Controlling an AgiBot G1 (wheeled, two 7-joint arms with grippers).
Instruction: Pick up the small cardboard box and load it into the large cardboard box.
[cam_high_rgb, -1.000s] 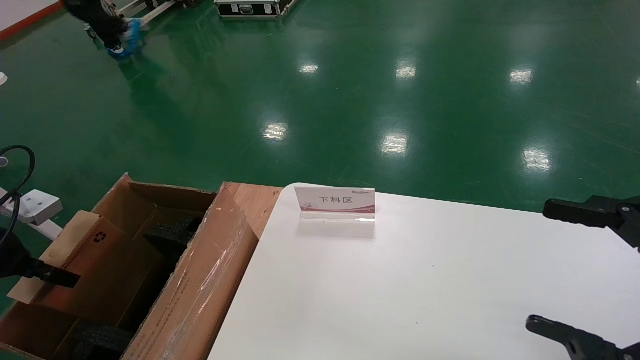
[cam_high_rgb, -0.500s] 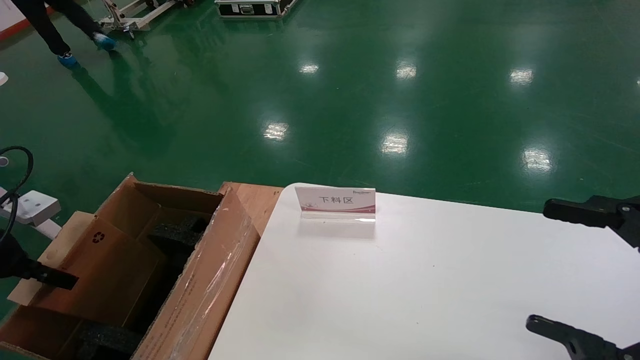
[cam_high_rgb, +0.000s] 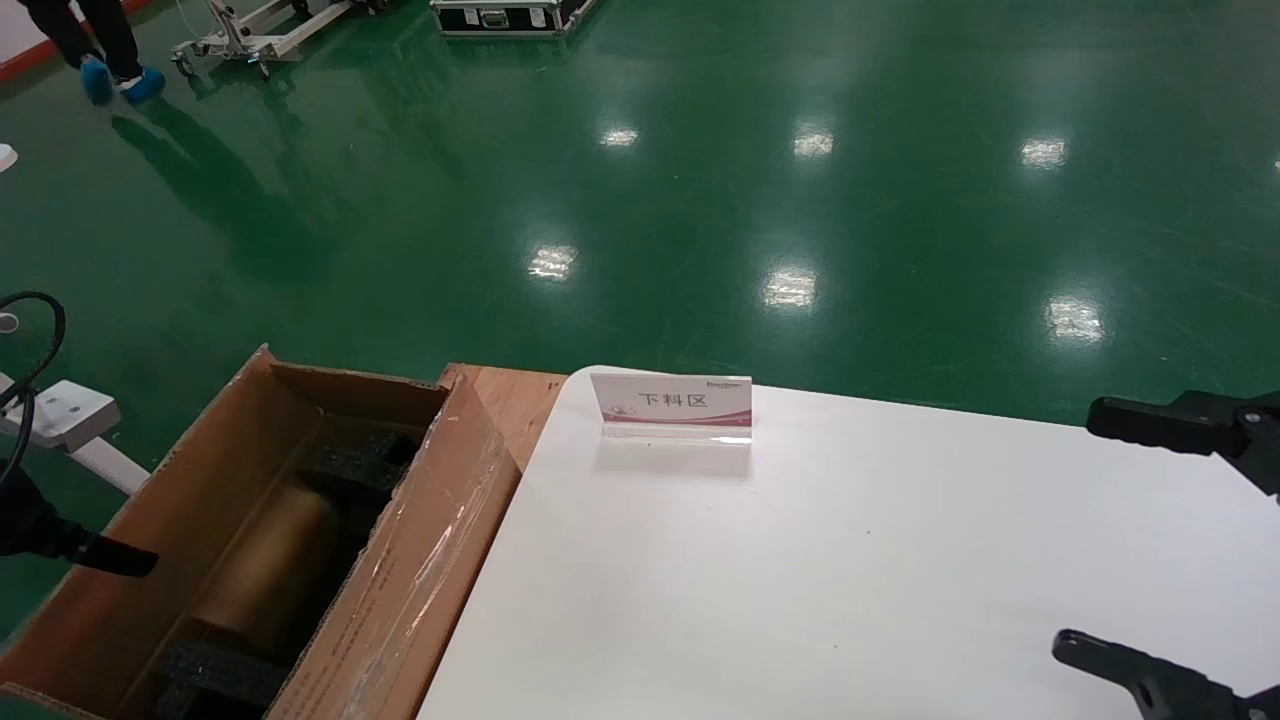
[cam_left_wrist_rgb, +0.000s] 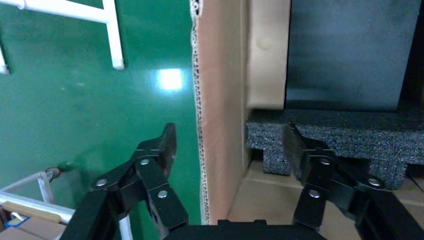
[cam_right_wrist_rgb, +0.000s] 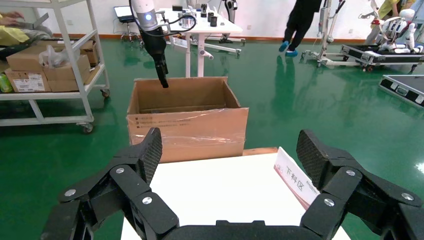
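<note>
Small box released, down inside the large box

Left gripper (cam_left_wrist_rgb: 227, 145) spread, straddling the large box (cam_high_rgb: 400, 580) wall; small box (cam_high_rgb: 265, 570) lies between foam blocks (cam_left_wrist_rgb: 330, 142). Next: lift clear. Wrist view shows the straddle; head view shows the right gripper (cam_high_rgb: 1120, 540) spread, parked over the table (cam_high_rgb: 800, 580).

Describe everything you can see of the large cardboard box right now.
The large cardboard box is a long, deep brown corrugated carton, open on top, beside the white table. Glossy clear tape and small print run along its table-side wall. Inside sit black foam blocks at both ends, with a blurred brown shape lying between them. The left gripper straddles its outer wall, one finger outside, one inside, apparently not touching.
</note>
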